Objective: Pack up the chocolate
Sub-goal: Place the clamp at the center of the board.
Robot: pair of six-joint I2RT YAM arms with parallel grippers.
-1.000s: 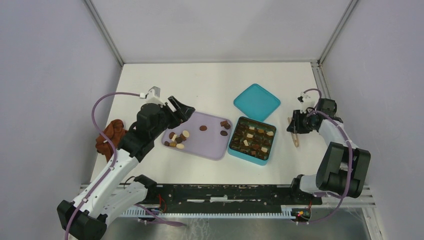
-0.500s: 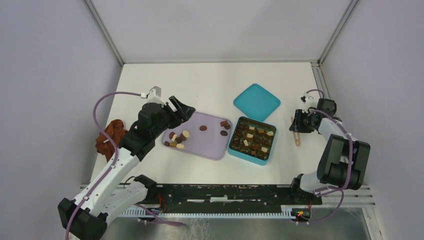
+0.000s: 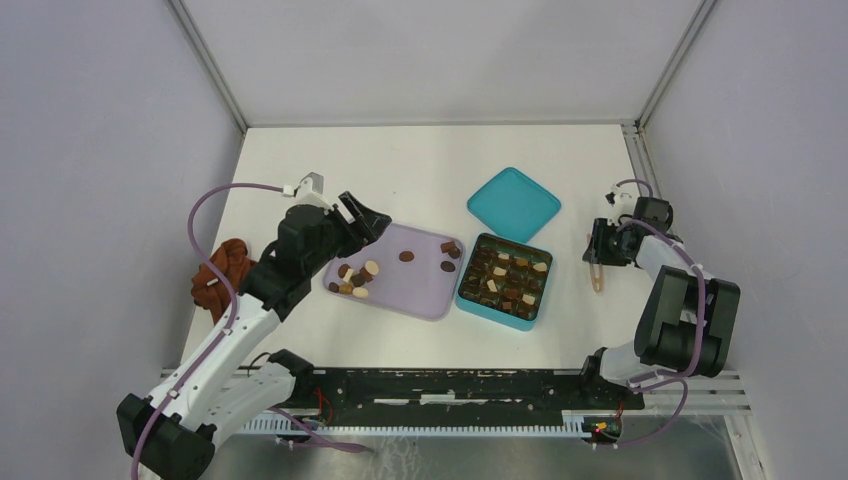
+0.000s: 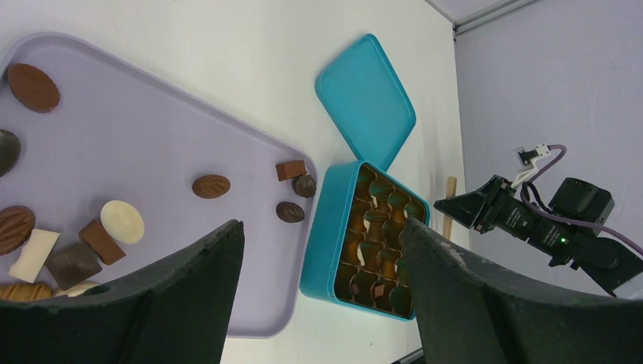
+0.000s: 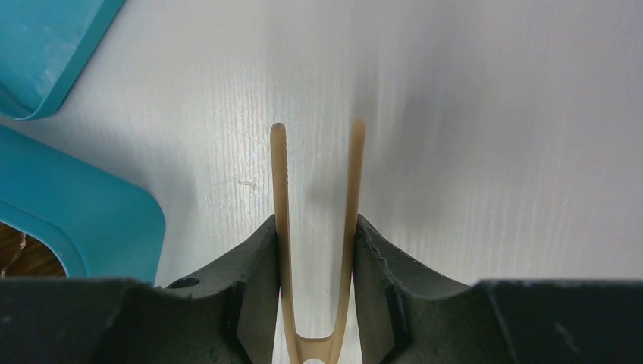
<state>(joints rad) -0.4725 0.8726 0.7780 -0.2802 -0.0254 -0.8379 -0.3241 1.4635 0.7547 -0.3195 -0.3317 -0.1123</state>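
Several small chocolates (image 3: 352,278), dark, mid brown and cream, lie on a lilac tray (image 3: 405,288); they also show in the left wrist view (image 4: 123,221). More pieces sit in the open teal box (image 3: 462,293), which also shows in the left wrist view (image 4: 322,243). My left gripper (image 3: 367,215) is open and empty above the tray's far left edge (image 4: 152,144). My right gripper (image 3: 603,247) is right of the box, shut on wooden tongs (image 3: 596,278). In the right wrist view its fingers (image 5: 258,258) press both arms of the tongs (image 5: 279,174), whose tips are spread and empty over the white table.
The teal lid (image 3: 514,203) lies flat behind the box, also in the left wrist view (image 4: 365,98). A rust-brown cloth lump (image 3: 222,270) lies at the table's left edge beside my left arm. Walls enclose the table on three sides.
My right gripper has shifted slightly to the right with the tongs, and its elbow has drawn in. The left arm and the chocolates have not moved.
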